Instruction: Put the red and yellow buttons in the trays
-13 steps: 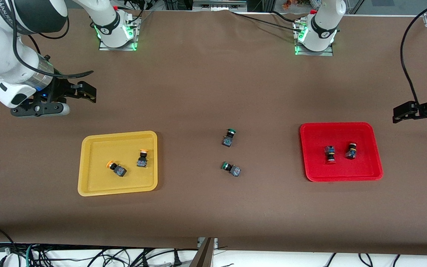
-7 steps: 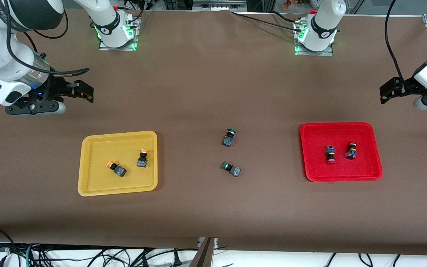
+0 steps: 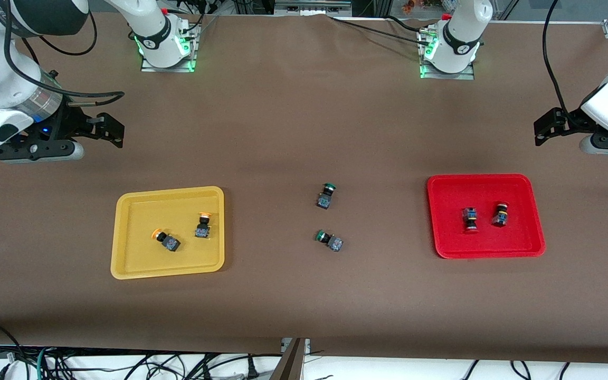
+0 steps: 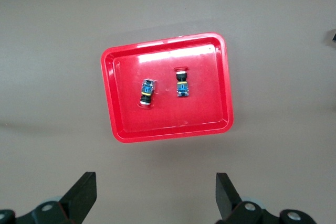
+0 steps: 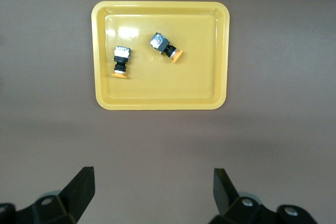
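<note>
Arms raised at either end of the brown worktop (image 3: 304,121), both end effectors empty with fingers spread.

Right end effector (image 3: 110,128) hangs over bare worktop at the right arm's end; left end effector (image 3: 545,126) over bare worktop at the left arm's end. Two trays: yellow tray (image 3: 124,264) holds two yellow-capped buttons, one (image 3: 203,225) beside the other (image 3: 165,239); red tray (image 3: 533,232) holds two red-capped buttons (image 3: 470,219) (image 3: 500,214), side by side, apart. Two green-capped buttons (image 3: 325,196) (image 3: 330,240) lie on the worktop between the trays.
</note>
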